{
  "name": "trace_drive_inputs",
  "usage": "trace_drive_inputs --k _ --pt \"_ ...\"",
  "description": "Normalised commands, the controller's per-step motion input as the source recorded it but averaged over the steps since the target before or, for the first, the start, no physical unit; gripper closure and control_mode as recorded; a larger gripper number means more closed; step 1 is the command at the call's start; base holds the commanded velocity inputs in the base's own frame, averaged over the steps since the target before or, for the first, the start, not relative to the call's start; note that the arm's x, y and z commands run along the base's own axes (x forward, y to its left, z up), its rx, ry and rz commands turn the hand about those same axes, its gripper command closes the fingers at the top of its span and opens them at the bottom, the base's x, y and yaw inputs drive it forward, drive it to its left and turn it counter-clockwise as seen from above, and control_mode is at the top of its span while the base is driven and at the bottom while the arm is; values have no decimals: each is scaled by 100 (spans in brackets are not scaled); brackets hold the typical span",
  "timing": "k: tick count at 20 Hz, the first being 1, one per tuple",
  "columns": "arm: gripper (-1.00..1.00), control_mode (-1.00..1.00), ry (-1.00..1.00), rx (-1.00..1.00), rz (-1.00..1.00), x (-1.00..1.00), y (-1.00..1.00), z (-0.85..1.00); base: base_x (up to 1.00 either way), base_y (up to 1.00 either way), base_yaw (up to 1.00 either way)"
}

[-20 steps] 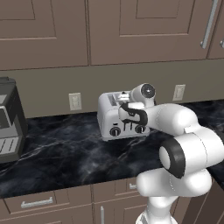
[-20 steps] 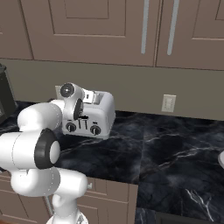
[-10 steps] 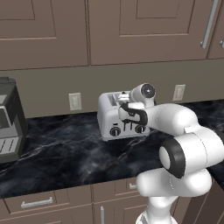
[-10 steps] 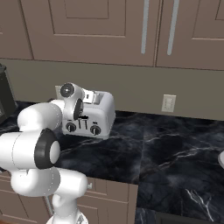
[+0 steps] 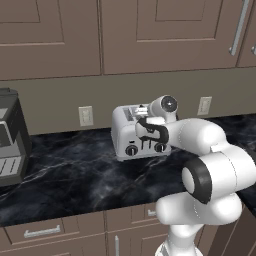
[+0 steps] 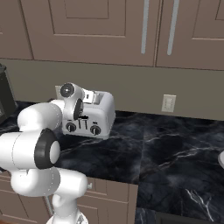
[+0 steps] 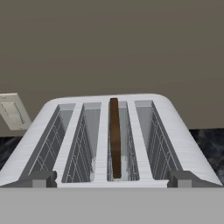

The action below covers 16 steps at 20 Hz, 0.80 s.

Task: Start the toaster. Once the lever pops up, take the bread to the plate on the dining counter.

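From the left base view, the silver four-slot toaster [image 5: 131, 132] stands at the back of the black marble worktop [image 5: 75, 175], against the wall between two wall outlets [image 5: 86, 116]. Its front face carries two black round knobs, with small black sliders between them. The white arm bends forward from the lower right, elbow low, forearm reaching across to the toaster's right front, so the hand covers that end of the appliance. The gripper [image 5: 146, 134] hangs over the toaster's top. A dark grey boxy appliance [image 5: 11, 137] sits at the left edge of the worktop, well apart from the toaster. Taupe wall cabinets hang above.

From the right base view, the arm comes in from the lower left and its wrist lies over the toaster's [image 6: 94, 116] left front corner. The gripper [image 6: 81, 119] reaches forward over the top, near the slots. This side shows one outlet [image 6: 168, 103] on the wall to the right and a long bare stretch of worktop [image 6: 166, 153]. A pale curved edge shows at the far right border; what it is cannot be told.

The hand view looks down along the toaster's [image 7: 183, 135] top, showing what neither base view does: four open slots, and the bread [image 7: 115, 135], a thin dark brown slice, standing upright in the third slot from the left. The other three slots hold nothing but wire guides. The jaws stand spread wide apart, gripping nothing.
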Motion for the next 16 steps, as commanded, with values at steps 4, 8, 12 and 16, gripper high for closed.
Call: trace_drive_inputs --k 4,8,12,16 --pt "-100 -100 0 0 0 0 0 0 0 0 0" --pt "-100 -100 0 0 0 0 0 0 0 0 0" --pt "-100 -100 0 0 0 0 0 0 0 0 0" --pt "-100 -100 0 0 0 0 -1 0 0 0 0"
